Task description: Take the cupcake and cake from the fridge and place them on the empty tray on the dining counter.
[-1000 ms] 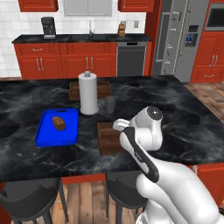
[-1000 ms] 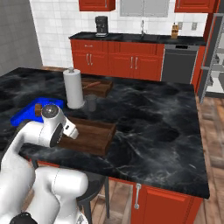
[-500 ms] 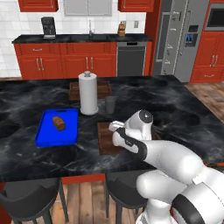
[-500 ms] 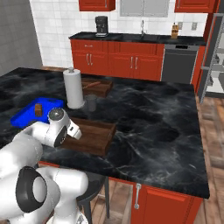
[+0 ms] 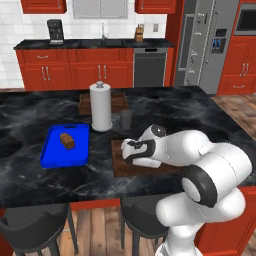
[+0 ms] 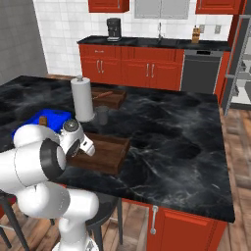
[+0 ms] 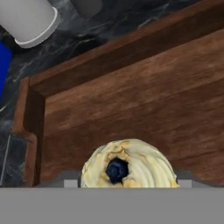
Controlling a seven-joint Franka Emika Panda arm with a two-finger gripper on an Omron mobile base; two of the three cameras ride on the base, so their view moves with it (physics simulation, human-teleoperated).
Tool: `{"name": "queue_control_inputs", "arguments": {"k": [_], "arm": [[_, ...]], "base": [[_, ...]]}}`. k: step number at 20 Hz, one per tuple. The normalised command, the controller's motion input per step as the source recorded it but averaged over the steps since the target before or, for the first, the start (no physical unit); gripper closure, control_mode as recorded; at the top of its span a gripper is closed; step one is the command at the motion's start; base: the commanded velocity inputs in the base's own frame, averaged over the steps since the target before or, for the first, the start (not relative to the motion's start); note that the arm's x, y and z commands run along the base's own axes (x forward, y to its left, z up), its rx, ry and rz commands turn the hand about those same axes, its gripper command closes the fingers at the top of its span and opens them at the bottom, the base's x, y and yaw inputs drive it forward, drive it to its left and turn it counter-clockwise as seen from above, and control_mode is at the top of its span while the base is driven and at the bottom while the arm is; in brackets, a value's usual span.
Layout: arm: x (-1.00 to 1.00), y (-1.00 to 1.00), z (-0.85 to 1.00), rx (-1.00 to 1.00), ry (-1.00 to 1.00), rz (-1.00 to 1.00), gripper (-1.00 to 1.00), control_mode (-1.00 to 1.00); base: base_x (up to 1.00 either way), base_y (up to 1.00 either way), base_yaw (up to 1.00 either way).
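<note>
A blue tray (image 5: 50, 155) lies at left on the dining counter (image 5: 200, 107); beside it the empty tray (image 7: 144, 87); over its near corner the gripper (image 5: 131, 150) pinches the cupcake (image 7: 127, 165) between its fingers; the fridge (image 5: 205, 45) stands far right.

Blue tray (image 5: 50, 152) w/ brown loaf (image 5: 66, 141)
</note>
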Motion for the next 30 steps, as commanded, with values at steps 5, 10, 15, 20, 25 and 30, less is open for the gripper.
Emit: {"name": "queue_control_inputs", "arguments": {"k": [5,10,15,20,25,30], "arm": [[0.39,0.07,-0.32,0.00,0.08,0.00,1.00,-1.00],[0.40,0.16,-0.36,0.00,0.06,0.00,-1.00,-1.00],[0.09,0.11,-0.29,0.00,0.02,0.00,-1.00,-1.00],[0.00,0.02,-0.16,0.00,0.00,0.00,-1.00,-1.00],[-0.18,0.00,0.00,0.00,-0.07,0.00,-1.00,-1.00],[-0.67,-0.06,0.00,0.00,-0.11,-0.03,-1.00,-1.00]], "base": [[0.00,0.00,0.00],[0.00,0.00,0.00],[0.00,0.00,0.00],[0.00,0.00,0.00],[0.00,0.00,0.00],[0.00,0.00,0.00]]}}
